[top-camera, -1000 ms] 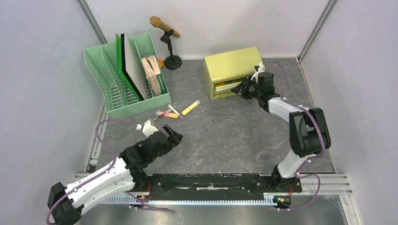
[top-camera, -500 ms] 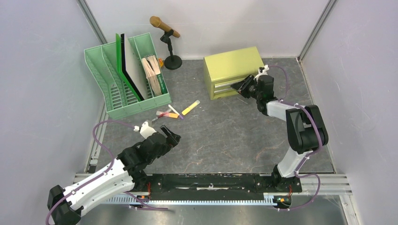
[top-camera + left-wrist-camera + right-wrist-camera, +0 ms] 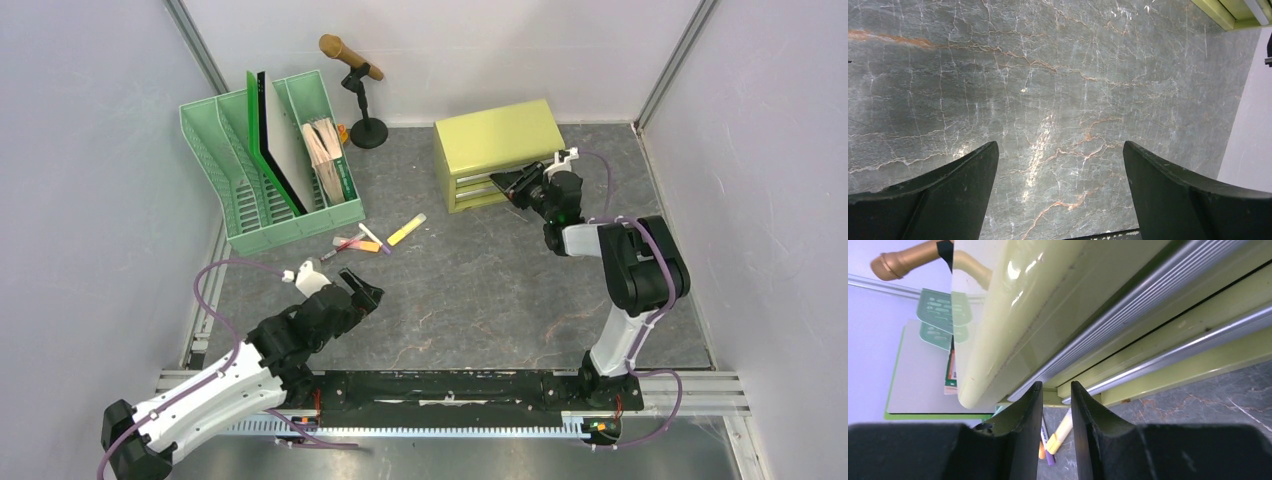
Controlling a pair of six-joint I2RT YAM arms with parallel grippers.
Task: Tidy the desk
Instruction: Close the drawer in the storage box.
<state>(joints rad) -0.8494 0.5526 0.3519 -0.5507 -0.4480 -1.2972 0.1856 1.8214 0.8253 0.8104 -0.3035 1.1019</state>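
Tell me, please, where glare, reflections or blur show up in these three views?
Top external: even, soft light, sharp throughout. Left wrist: a pale glare streak runs across the desk between the fingers of the open left gripper. Right wrist: the glossy cabinet mirrors the microphone, and the right gripper, close to the lens, looks slightly soft.

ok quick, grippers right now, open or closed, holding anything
left gripper: wide open, holding nothing
right gripper: only narrowly open, holding nothing

The tabletop [image 3: 480, 290] is dark grey with pale and orange veins; the cabinet [image 3: 495, 135] yellow-green; the file rack [image 3: 205, 135] mint green.
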